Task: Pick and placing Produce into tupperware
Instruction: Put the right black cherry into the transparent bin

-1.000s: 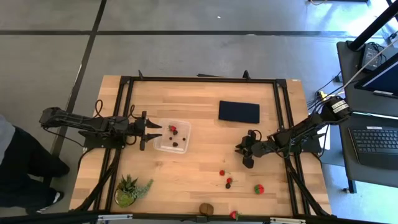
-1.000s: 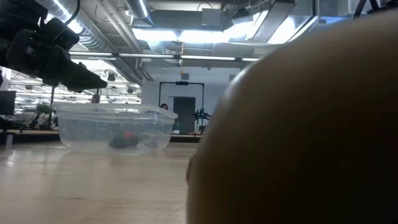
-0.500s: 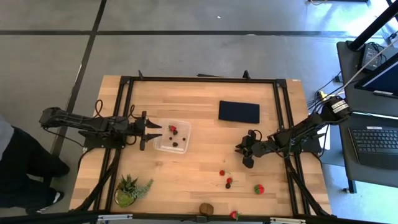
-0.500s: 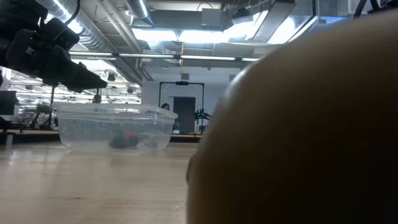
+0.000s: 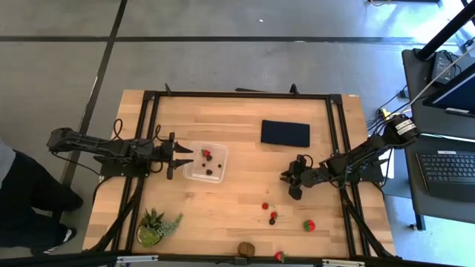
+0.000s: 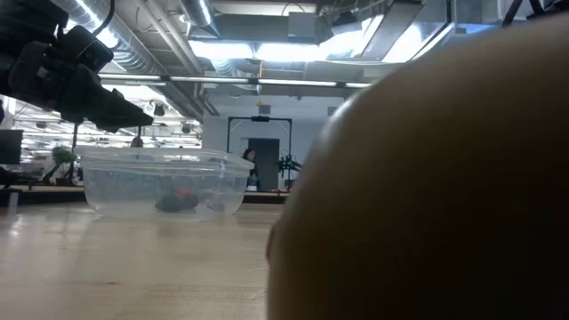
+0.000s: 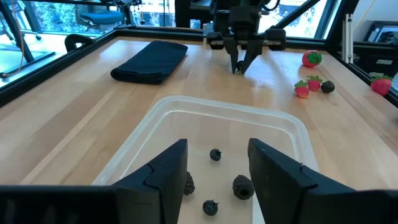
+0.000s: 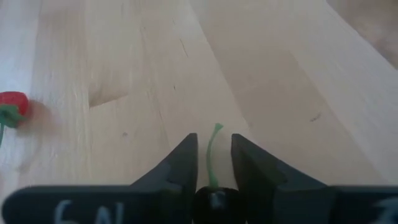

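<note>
- Wooden table fills your overhead view, grey floor around it. You see the tupperware left of centre, with a strawberry and dark berries inside. The left gripper sits just beside its left wall, fingers spread. The right gripper hovers right of centre, well apart from the container. A dark blue cloth lies farther back. Near the front edge you have two strawberries and a dark berry grouped, a larger strawberry to their right, a brown kiwi-like fruit and another strawberry at the edge. A potted plant stands at front left.
- Looking level across the table, you find the tupperware on the left with red and dark fruit showing through its wall. One gripper hangs above its left end. A large blurred brown shape fills the right side; you cannot tell what it is.
- From the left wrist, your spread fingers frame the tupperware, which holds four dark berries. Beyond it are the cloth, the right gripper pointing down, and loose strawberries.
- From the right wrist, your fingers pinch a dark round berry with a green stem. One strawberry lies on the wood to the side.
</note>
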`<state>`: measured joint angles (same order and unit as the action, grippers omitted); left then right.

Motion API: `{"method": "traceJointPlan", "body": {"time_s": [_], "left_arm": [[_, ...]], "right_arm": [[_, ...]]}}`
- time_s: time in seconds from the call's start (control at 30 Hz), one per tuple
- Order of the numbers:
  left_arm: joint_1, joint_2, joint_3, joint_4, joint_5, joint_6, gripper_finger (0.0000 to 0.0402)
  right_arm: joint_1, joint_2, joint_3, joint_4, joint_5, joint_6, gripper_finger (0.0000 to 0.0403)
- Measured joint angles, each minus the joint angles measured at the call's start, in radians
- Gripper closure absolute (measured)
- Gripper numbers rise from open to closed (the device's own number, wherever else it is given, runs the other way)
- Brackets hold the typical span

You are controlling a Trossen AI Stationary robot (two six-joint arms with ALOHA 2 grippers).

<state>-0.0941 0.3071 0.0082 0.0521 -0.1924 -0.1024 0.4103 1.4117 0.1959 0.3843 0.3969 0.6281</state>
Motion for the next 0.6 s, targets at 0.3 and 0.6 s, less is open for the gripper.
{"method": "traceJointPlan", "body": {"time_s": [0.3, 0.6], "left_arm": [[0.000, 0.000, 0.000, 0.000, 0.000, 0.000, 0.0231], [0.000, 0.000, 0.000, 0.000, 0.000, 0.000, 0.0240]], "right_arm": [[-0.001, 0.000, 0.020, -0.003, 0.005, -0.022, 0.0315], [-0.001, 0.000, 0.033, -0.019, 0.002, -0.052, 0.0314]]}}
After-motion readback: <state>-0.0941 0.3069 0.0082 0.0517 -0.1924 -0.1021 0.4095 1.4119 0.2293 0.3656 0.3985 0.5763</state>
